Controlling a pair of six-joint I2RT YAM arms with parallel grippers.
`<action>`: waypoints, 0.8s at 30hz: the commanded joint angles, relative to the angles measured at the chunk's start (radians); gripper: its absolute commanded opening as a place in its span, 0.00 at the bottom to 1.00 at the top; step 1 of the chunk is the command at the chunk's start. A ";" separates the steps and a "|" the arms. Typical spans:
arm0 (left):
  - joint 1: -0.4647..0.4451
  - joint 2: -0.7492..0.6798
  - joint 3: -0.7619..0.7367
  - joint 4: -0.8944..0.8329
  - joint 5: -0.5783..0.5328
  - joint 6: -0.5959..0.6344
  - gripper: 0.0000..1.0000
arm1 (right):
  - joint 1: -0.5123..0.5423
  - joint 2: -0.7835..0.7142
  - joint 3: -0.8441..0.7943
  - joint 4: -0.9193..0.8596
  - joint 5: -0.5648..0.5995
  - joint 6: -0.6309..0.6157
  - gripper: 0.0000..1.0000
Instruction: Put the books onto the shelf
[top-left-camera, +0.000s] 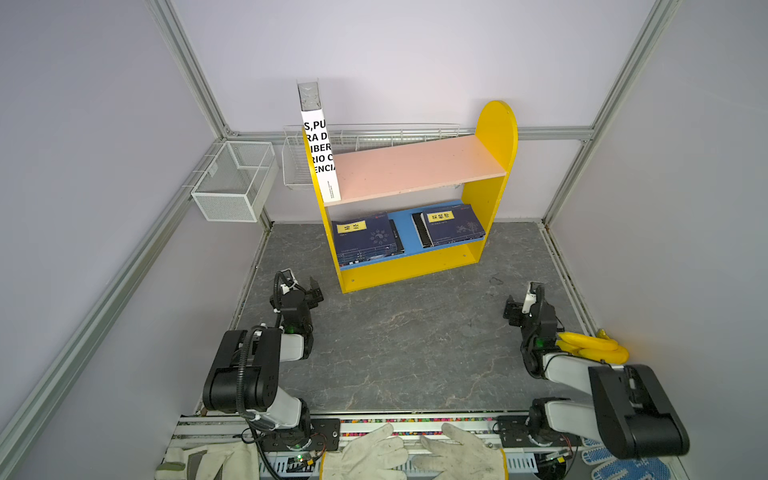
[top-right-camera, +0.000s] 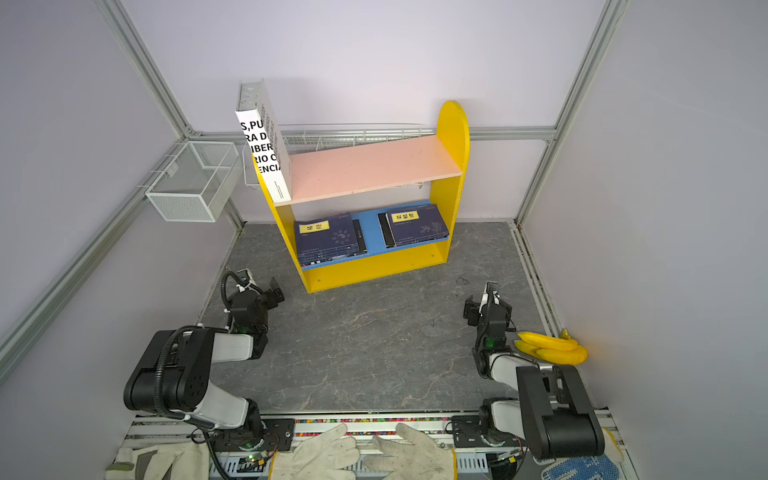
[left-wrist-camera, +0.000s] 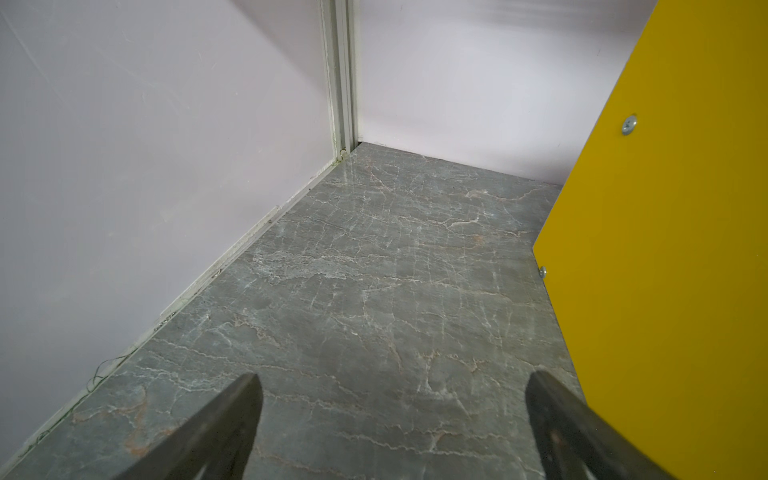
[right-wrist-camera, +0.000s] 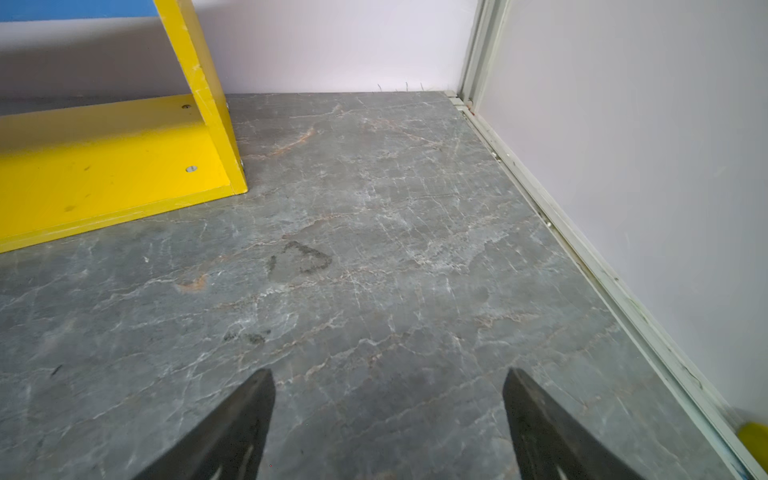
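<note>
The shelf (top-left-camera: 496, 137) (top-right-camera: 451, 137) stands at the back of the grey table, with yellow sides, a pink upper board (top-left-camera: 415, 168) and a blue lower board (top-left-camera: 403, 224). A large white book (top-left-camera: 320, 153) (top-right-camera: 266, 153) stands upright on the pink board against the shelf's left side. Two stacks of navy books (top-left-camera: 365, 241) (top-left-camera: 453, 228) lie flat on the blue board, with black books under them. My left gripper (top-left-camera: 302, 282) (left-wrist-camera: 392, 386) hovers open and empty before the shelf's left side (left-wrist-camera: 665, 249). Near the right wall, my right gripper (top-left-camera: 521, 297) (right-wrist-camera: 388, 382) is also open and empty.
A white wire basket (top-left-camera: 235, 178) hangs on the left wall, and a long one (top-left-camera: 374, 135) runs behind the shelf. Yellow bananas (top-left-camera: 594, 347) lie by the right arm. Work gloves (top-left-camera: 374, 453) rest on the front rail. Walls enclose three sides.
</note>
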 joint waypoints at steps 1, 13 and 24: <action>0.003 0.007 0.004 0.024 0.009 0.017 0.99 | -0.006 0.166 0.012 0.289 -0.014 -0.048 0.89; -0.005 0.010 0.013 0.014 0.011 0.032 0.99 | -0.024 0.183 0.147 0.055 -0.034 -0.036 0.89; -0.005 0.010 0.013 0.011 0.011 0.033 0.99 | -0.024 0.181 0.147 0.057 -0.034 -0.037 0.89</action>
